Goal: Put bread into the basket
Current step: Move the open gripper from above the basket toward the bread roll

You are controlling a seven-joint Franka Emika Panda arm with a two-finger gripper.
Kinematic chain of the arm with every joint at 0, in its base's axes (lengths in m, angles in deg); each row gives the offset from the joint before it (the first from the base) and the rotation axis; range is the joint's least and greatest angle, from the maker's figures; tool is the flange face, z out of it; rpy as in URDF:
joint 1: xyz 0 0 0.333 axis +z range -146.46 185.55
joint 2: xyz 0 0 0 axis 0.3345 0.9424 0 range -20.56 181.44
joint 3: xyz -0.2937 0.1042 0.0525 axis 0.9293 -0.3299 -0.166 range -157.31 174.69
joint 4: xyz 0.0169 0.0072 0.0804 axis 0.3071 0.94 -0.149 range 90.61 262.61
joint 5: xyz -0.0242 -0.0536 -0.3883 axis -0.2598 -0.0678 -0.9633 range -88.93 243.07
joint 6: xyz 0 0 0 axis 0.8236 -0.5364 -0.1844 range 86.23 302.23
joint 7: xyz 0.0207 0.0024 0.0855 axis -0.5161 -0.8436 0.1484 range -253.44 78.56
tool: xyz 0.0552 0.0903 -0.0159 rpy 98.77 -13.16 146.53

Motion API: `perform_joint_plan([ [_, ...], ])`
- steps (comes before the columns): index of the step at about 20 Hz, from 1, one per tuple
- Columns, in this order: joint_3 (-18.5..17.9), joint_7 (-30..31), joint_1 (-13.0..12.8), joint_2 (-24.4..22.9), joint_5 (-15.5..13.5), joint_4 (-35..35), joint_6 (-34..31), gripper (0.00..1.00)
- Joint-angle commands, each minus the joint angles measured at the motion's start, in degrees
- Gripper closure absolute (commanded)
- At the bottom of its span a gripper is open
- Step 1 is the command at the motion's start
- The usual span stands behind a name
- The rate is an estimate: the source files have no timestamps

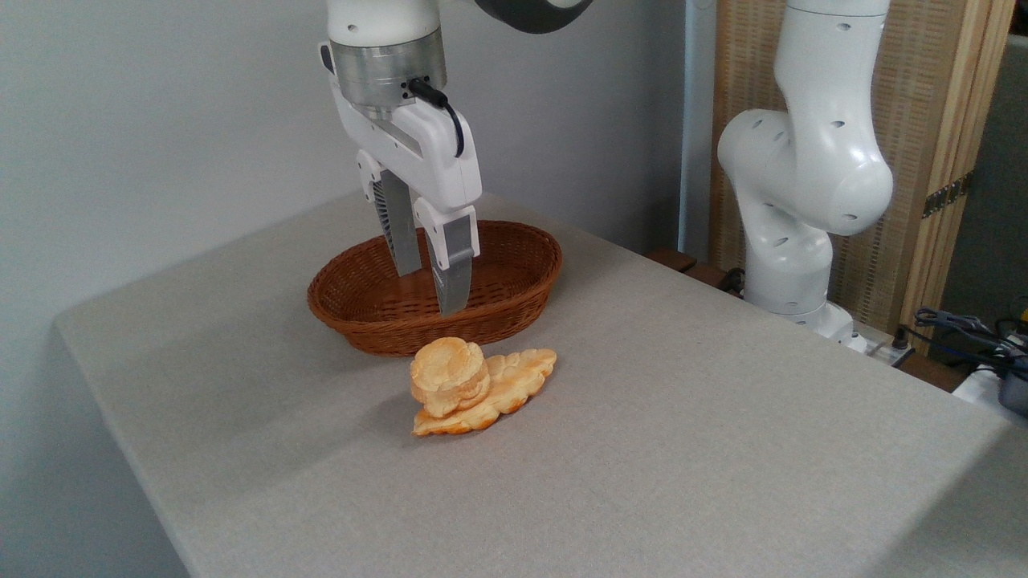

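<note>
Reddish-brown oval woven wicker basket [514,301] empty. White two-finger gripper [434,285] hangs high in front of it, fingers wide open, seemingly holding nothing. Small round golden-yellow scalloped bun [446,374] on grey bench [683,449], atop flat leaf-shaped braided bread [514,384]. Pick and placement remain.

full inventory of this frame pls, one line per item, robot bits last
bun: 1, golden-yellow, round with scalloped edges, resting on the flat bread just in front of the basket
flat bread: 1, golden, leaf-shaped, lying on the table under and right of the bun
basket: 1, reddish-brown wicker, oval, rear centre of the table, nothing seen inside
table: 1, grey cloth-like top, fills most of the view
slatted screen: 1, tan wood, behind the arm's base at right
cables: a few, dark, far right edge
arm base and links: 1, white, right of the table
claw: 1, white with grey fingers, open and empty, hanging high in front of the basket
</note>
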Motion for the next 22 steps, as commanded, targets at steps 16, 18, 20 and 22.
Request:
perform_joint_plan([
  [16,-0.1,-1.67,-0.34,0.4,0.72,-0.35,-5.34,0.0],
  [18,-0.1,-2.72,-0.34,0.31,0.72,0.35,-3.93,0.0],
  [20,-0.37,-2.99,-0.25,0.31,0.72,1.58,-1.48,0.0],
  [22,-0.45,-2.99,-0.16,0.39,0.72,3.16,1.95,0.0],
])
